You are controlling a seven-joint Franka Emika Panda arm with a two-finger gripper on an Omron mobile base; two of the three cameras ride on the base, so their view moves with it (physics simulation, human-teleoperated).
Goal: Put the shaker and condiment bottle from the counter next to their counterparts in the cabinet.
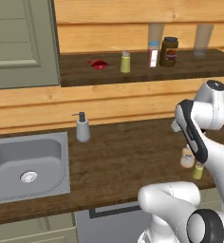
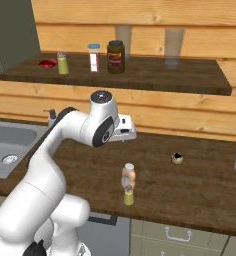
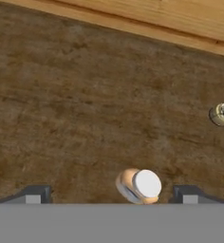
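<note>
standing upright near the worktop's (image 2: 200, 170) front edge: condiment bottle (image 2: 128, 178), with the shaker (image 2: 128, 198) just in front of it. hovering above them, end effector (image 3: 111, 194) spread wide, empty, bottle cap between the fingertips (image 3: 35, 193). up in the cabinet (image 1: 190, 71), second shaker (image 1: 126, 62) just right of a red item (image 1: 99, 64).

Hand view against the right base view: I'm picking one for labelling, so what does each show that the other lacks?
Hand view alone: the gripper from above, open, its two tips either side of the condiment bottle's white cap.
Right base view alone: the cabinet shelf with the red item, second shaker, blue-capped bottle and brown jar; the sink; the counter shaker.
Both: condiment bottle, counter, a small round object.
</note>
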